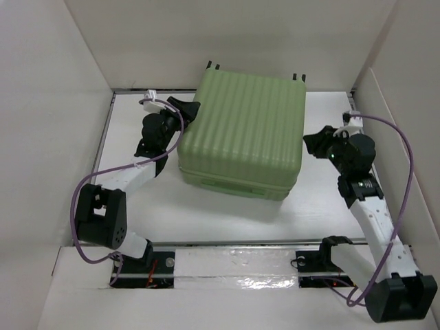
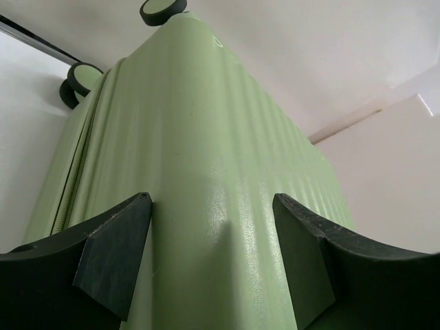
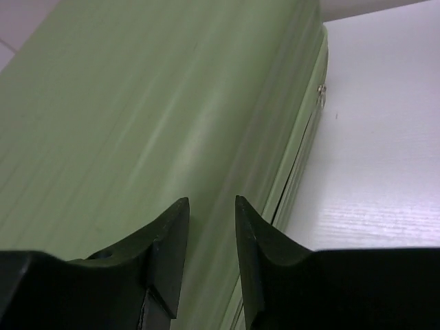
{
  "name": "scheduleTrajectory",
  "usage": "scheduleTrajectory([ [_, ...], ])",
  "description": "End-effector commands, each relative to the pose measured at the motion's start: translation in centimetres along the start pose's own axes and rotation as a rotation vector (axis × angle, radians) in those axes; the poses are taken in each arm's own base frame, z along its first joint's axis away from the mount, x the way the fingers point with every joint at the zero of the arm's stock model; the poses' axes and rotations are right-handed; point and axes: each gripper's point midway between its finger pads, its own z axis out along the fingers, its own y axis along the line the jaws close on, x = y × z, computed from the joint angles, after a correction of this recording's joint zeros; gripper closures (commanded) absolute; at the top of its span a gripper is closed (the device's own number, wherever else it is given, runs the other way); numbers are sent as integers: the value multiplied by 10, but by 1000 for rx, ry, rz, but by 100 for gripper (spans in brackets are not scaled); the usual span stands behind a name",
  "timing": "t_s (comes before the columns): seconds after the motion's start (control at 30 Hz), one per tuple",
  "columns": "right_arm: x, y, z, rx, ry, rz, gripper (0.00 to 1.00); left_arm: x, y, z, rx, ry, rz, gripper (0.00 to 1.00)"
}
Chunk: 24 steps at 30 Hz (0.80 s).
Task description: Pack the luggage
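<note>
The luggage (image 1: 242,134) is a pale green ribbed hard-shell suitcase lying flat and closed on the white table, wheels toward the back wall. My left gripper (image 1: 189,110) is at its left rear edge, open and empty, its fingers (image 2: 113,258) spread against the ribbed shell (image 2: 206,158). My right gripper (image 1: 307,143) is at the suitcase's right side, its jaws slightly apart with nothing between them, right by the shell (image 3: 124,117) near the seam. The lining is hidden.
White walls enclose the table on the left, back and right. Two black-and-cream wheels (image 2: 82,77) show at the suitcase's far end. A rail (image 1: 234,265) with the arm bases runs along the near edge. Purple cables loop from both arms.
</note>
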Motion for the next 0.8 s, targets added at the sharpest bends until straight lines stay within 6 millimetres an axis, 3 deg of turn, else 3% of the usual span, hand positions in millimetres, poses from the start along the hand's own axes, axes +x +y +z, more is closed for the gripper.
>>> scheduleTrajectory([
  [0.0,14,15,-18,-93,20,25,62,39,-13,-9,88,133,-39,32],
  [0.13,1,39,-49,-188,-8,-28,79,39,-7,-7,83,137,-36,32],
  [0.17,-4,44,-58,-208,-20,-52,91,33,-12,-9,94,119,-24,32],
  [0.23,-8,70,-88,-319,-38,-121,96,18,-7,-12,45,68,-3,32],
  [0.27,-6,78,-96,-353,-38,-124,98,-1,-14,-18,38,16,21,32],
  [0.4,31,100,-123,-480,23,-49,100,-55,4,-42,-138,-216,6,30],
  [0.43,56,94,-119,-468,78,-3,100,-67,14,-50,-179,-255,-4,29],
  [0.47,68,92,-119,-466,96,9,100,-80,10,-62,-181,-301,-19,29],
  [0.53,89,81,-118,-417,129,29,100,-85,31,-79,-247,-361,-82,31],
  [0.57,107,74,-116,-391,169,42,100,-94,25,-93,-231,-400,-102,33],
  [0.6,118,70,-117,-372,201,48,100,-86,42,-102,-267,-408,-112,37],
  [0.67,133,63,-116,-331,238,75,97,-79,37,-119,-241,-412,-113,63],
  [0.7,144,53,-114,-283,256,94,85,-59,49,-123,-262,-372,-100,72],
  [0.73,146,52,-115,-275,244,112,78,-46,53,-127,-273,-341,-84,87],
  [0.77,149,51,-115,-260,246,147,72,-36,56,-132,-273,-318,-54,92],
])
